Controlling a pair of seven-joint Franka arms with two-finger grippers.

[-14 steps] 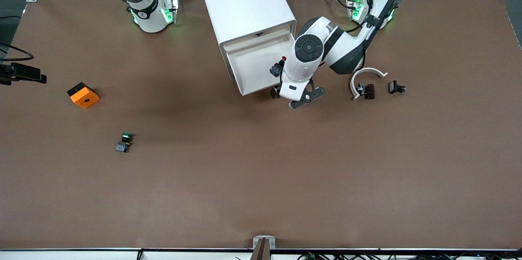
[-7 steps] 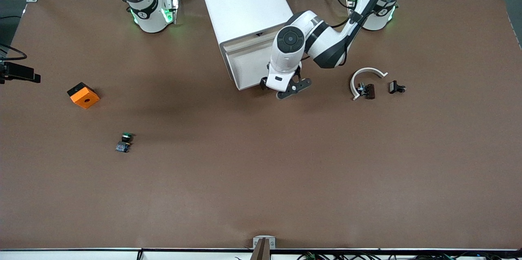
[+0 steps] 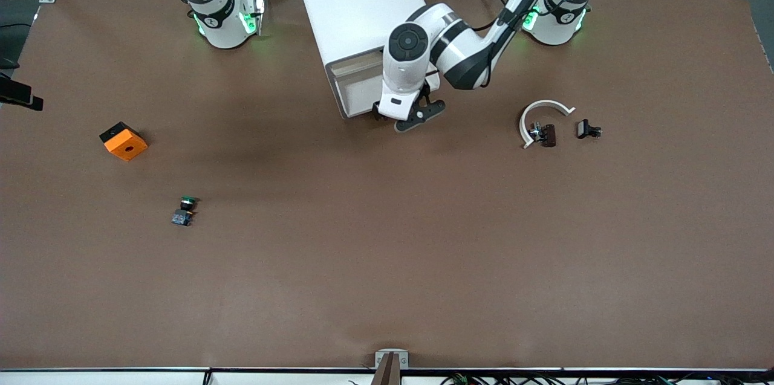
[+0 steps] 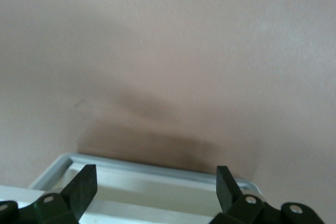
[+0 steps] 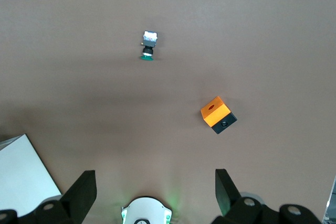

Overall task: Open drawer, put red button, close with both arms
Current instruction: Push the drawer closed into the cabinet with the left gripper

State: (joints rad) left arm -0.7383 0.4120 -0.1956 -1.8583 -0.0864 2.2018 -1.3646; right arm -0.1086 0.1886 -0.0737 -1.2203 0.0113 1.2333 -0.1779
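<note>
The white drawer (image 3: pixel 355 93) is pushed almost fully into the white cabinet (image 3: pixel 363 4); only a short part of it sticks out. My left gripper (image 3: pixel 382 115) is at the drawer's front, mostly hidden under its own wrist. In the left wrist view it (image 4: pixel 155 178) is open and empty, with the drawer's front rim (image 4: pixel 157 167) between the fingers. The red button is hidden. My right gripper (image 5: pixel 155 182) is partly in the front view, at its left edge; it is open and empty, held high over its own base, and that arm is moving.
A green-capped button (image 3: pixel 184 210) and an orange block (image 3: pixel 123 141) lie toward the right arm's end; both show in the right wrist view, the button (image 5: pixel 148 45) and the block (image 5: pixel 218 115). A white curved piece (image 3: pixel 544 108) and small black parts (image 3: pixel 588 129) lie toward the left arm's end.
The left arm has moved toward the cabinet and the drawer has slid in with it. The red button, which showed in the open drawer, is now hidden.
</note>
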